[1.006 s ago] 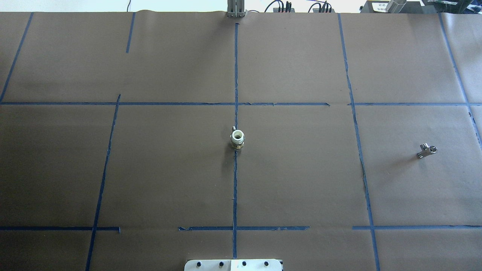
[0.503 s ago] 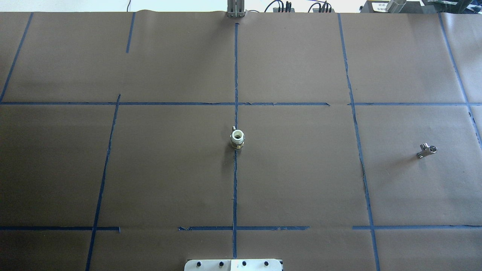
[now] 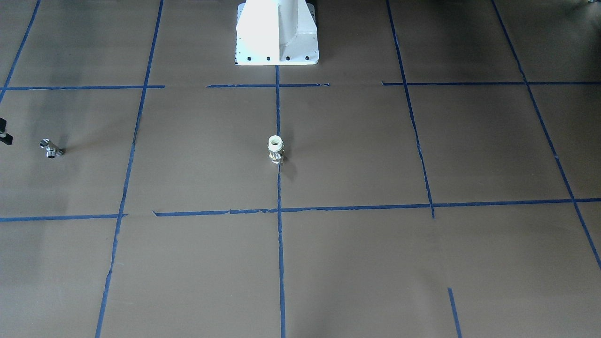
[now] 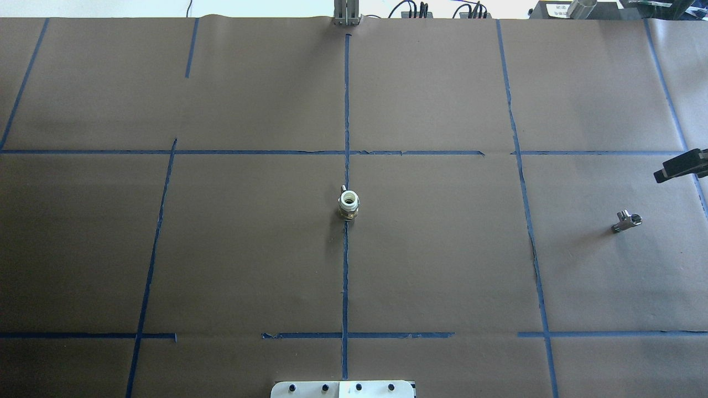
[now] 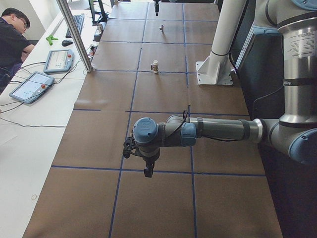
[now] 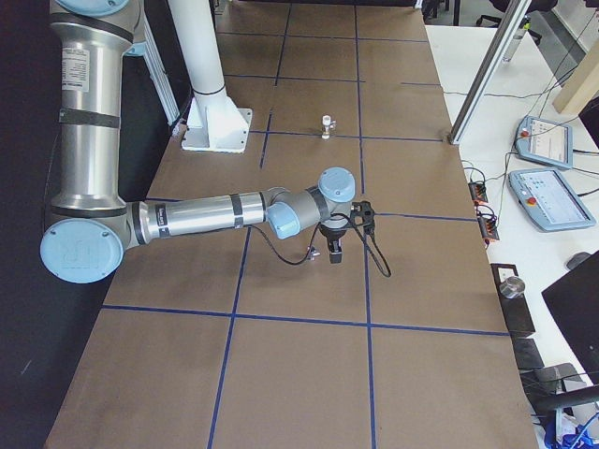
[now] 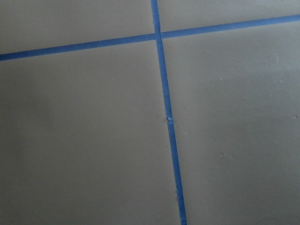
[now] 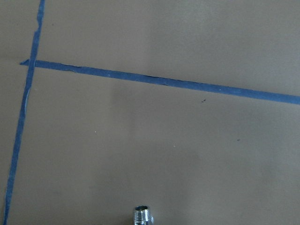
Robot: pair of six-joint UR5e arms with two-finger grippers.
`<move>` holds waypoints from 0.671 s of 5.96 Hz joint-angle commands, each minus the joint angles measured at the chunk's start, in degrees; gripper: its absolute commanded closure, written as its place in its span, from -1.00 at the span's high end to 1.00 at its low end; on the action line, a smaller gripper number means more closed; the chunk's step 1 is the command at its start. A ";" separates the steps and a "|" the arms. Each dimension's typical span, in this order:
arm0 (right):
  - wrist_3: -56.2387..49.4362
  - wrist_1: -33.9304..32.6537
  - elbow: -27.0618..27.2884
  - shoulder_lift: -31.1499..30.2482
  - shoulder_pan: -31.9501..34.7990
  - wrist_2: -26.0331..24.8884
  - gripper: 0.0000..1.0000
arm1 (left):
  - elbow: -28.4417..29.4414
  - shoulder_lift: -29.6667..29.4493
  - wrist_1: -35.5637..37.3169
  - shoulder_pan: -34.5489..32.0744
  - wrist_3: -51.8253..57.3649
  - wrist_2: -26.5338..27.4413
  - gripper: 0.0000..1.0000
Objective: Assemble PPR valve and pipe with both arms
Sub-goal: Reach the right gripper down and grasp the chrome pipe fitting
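Note:
The PPR valve (image 4: 348, 204), white with a brass middle, stands upright on the centre tape line; it also shows in the front view (image 3: 275, 149) and both side views (image 5: 155, 66) (image 6: 327, 124). The chrome T-shaped pipe (image 4: 626, 221) stands upright on the paper at the right (image 3: 49, 149); one threaded end shows at the bottom of the right wrist view (image 8: 143, 215). My right gripper (image 4: 680, 167) juts in at the overhead view's right edge, beyond the pipe and apart from it; I cannot tell its jaws. My left gripper (image 5: 147, 171) hangs over the table's left end, far from the valve; I cannot tell its state.
Brown paper with blue tape lines (image 4: 345, 110) covers the table. The white robot base (image 3: 277, 33) stands at the near middle edge. An aluminium post (image 5: 74, 34), teach pendants (image 5: 58, 60) and a seated operator (image 5: 12, 34) are at the far side.
My right gripper has come into the overhead view at the right edge. The valve and the pipe have not moved.

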 commanded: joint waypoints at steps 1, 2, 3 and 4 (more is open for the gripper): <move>5.81 5.71 -0.16 -0.34 -8.15 -7.32 1.00 | -0.04 -0.04 0.00 -0.01 -0.01 0.00 1.00; 5.73 5.81 -0.68 -0.87 -9.32 -8.32 1.00 | -0.04 -0.04 0.00 -0.01 -0.01 0.00 1.00; 5.64 5.82 -0.68 -1.31 -10.03 -8.33 1.00 | -0.04 -0.13 0.00 -0.01 -0.01 0.00 1.00; 5.55 5.73 -1.38 -1.40 -11.17 -8.50 1.00 | -0.04 -0.22 0.00 -0.01 -0.01 0.00 1.00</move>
